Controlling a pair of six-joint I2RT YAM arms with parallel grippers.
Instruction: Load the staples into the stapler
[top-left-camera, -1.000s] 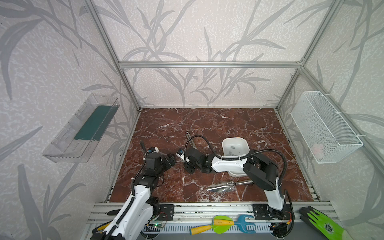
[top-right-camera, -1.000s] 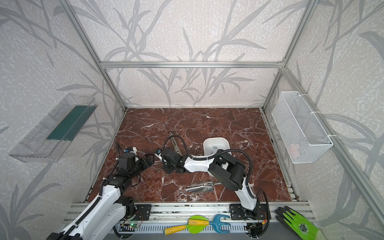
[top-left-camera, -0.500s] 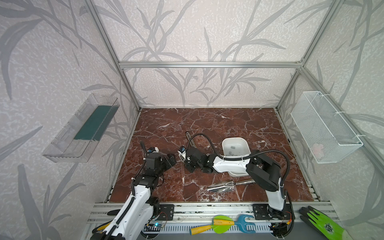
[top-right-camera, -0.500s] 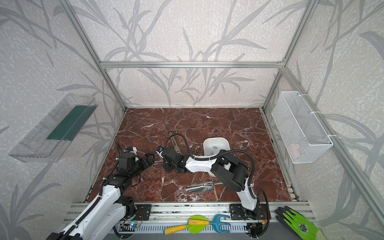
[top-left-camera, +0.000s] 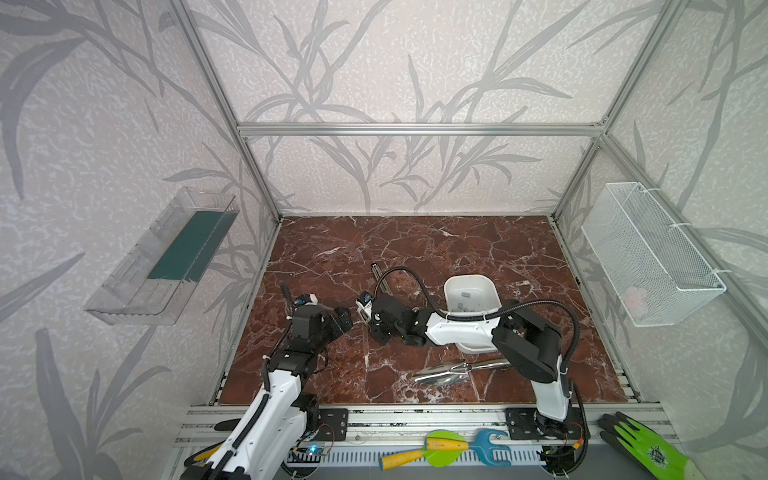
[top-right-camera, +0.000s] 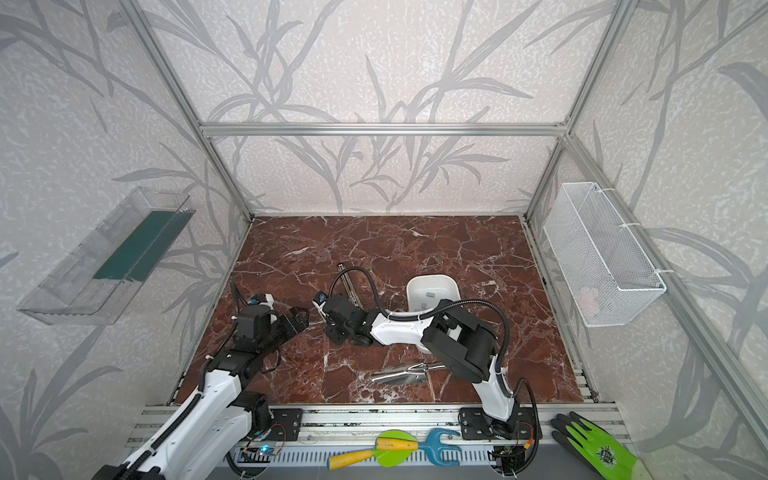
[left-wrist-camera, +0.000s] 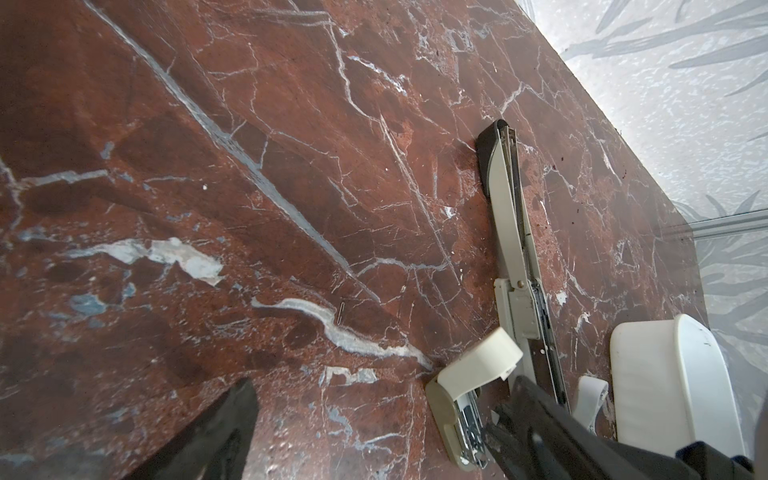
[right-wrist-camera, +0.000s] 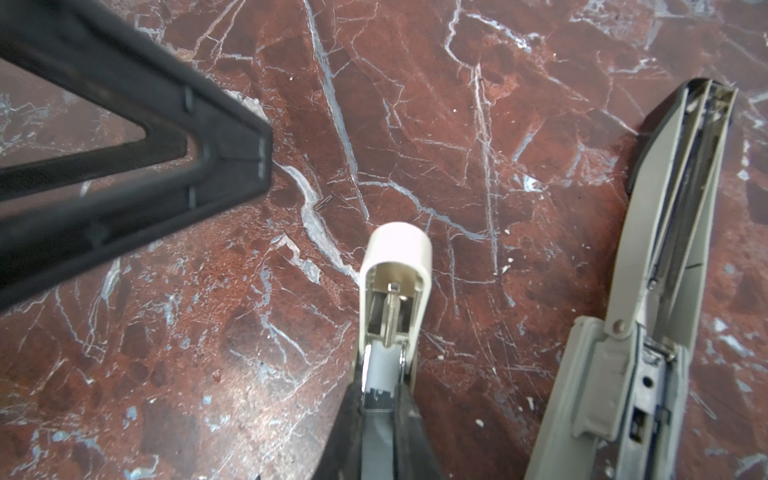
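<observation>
Staples (top-left-camera: 466, 294) are sitting in the white tub (top-left-camera: 467, 277), right of the open stapler (left-wrist-camera: 509, 216), whose long axis is running front-to-back on the table (top-left-camera: 415, 249). You're clamping a separate cream stapler piece in the right gripper (right-wrist-camera: 381, 395); left gripper (top-left-camera: 341, 320) is hanging wide open beside it, farther from the tub.

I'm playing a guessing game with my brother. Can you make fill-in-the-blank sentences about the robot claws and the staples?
1. The right claw is ____ on a cream stapler piece.
2. The left claw is ____ and holds nothing.
3. The staples lie in a tub whose colour is ____.

Missing words: shut, open, white.
</observation>
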